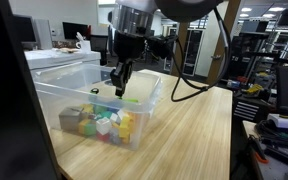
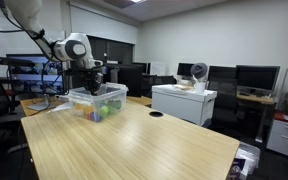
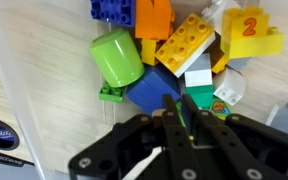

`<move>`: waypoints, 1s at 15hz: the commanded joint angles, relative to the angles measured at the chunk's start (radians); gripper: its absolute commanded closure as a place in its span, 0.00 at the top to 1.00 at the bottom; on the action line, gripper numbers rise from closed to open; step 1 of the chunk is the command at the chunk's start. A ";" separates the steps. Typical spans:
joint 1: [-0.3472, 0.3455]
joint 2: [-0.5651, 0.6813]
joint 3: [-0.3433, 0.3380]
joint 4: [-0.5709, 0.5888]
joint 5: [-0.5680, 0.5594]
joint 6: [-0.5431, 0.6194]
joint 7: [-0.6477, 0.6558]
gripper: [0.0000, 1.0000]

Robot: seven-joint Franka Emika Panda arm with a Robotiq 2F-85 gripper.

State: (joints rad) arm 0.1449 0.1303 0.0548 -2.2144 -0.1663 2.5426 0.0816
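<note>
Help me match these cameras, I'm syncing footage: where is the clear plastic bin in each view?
In an exterior view: the clear plastic bin sits left of centre on the light wooden table.
In an exterior view: it is small, at the left, mid-height.
Wrist view: its see-through floor fills most of the picture.
Shared landmark: the pile of coloured plastic toy blocks inside it.

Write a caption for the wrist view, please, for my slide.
Gripper over a blue block, beside a green block and a yellow block, inside a clear bin.
</note>
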 commanded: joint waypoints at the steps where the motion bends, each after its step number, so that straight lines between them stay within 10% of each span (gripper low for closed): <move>1: -0.019 -0.035 0.000 -0.044 -0.019 -0.012 -0.013 0.46; 8: -0.026 0.068 -0.030 0.018 -0.067 0.018 0.008 0.98; 15: -0.003 0.202 -0.033 0.151 -0.057 0.003 0.017 1.00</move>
State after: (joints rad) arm 0.1347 0.2837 0.0194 -2.1155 -0.2097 2.5485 0.0830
